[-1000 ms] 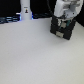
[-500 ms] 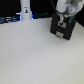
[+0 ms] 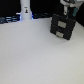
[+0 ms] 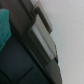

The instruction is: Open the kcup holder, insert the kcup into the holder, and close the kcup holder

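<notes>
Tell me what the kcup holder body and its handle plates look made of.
The kcup holder body looks like matte black plastic: dark, dull, no glints. The handle plate looks pale grey with a soft sheen, possibly brushed metal or painted plastic; the blur leaves that open.

Kcup holder point(image 3: 62, 26) black, pale handle plates point(image 4: 44, 41); table point(image 3: 30, 55) white.

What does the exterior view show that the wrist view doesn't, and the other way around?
Only the exterior view shows the whole black kcup holder standing on the white table, the white column of another robot arm behind, and the arm above the holder. Only the wrist view shows one pale handle plate close up. Both show the holder's black front. Neither shows the fingers clearly.
</notes>
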You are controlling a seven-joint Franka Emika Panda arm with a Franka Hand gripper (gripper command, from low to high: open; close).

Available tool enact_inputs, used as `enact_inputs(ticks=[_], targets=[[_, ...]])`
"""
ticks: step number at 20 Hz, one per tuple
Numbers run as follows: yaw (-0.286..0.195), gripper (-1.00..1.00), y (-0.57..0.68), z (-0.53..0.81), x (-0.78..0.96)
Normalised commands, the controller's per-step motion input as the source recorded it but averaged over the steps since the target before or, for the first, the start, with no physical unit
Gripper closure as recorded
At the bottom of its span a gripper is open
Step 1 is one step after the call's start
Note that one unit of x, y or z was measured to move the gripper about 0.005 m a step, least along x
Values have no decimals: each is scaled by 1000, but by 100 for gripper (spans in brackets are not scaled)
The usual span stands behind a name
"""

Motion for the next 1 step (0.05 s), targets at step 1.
enact_inputs(ticks=[1], targets=[[-2, -100, 6, 8, 18]])
